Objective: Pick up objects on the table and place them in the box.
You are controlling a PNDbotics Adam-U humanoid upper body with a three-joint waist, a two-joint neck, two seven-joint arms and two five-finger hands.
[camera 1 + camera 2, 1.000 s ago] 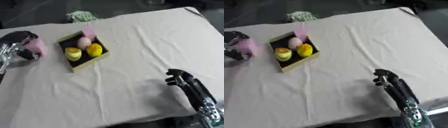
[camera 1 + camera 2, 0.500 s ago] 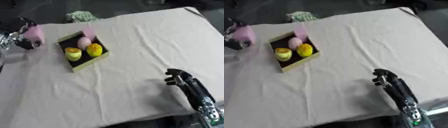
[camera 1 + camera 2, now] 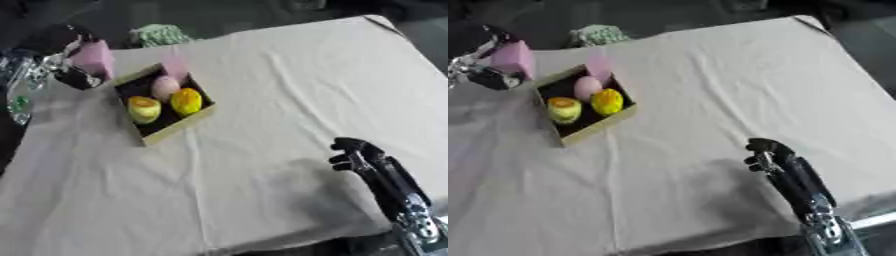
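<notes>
An open cardboard box (image 3: 202,112) with a dark inside lies at the table's left. It holds a pale pink egg-shaped thing (image 3: 164,88), an orange-yellow fruit (image 3: 185,101), a yellow-green fruit (image 3: 144,109) and a pink thing at its far corner (image 3: 176,66). My left hand (image 3: 61,60) is shut on a pink block (image 3: 93,58), held in the air just left of the box's far end. My right hand (image 3: 357,153) hovers near the lower right with its fingers open, holding nothing.
A cream cloth (image 3: 289,90) covers the table, wrinkled in places. A green and white patterned object (image 3: 158,35) lies at the far edge behind the box. The table's far right corner (image 3: 376,20) meets dark floor.
My left hand has lifted the pink block and carried it up and to the right, toward the box's far end. The right hand has stayed put.
</notes>
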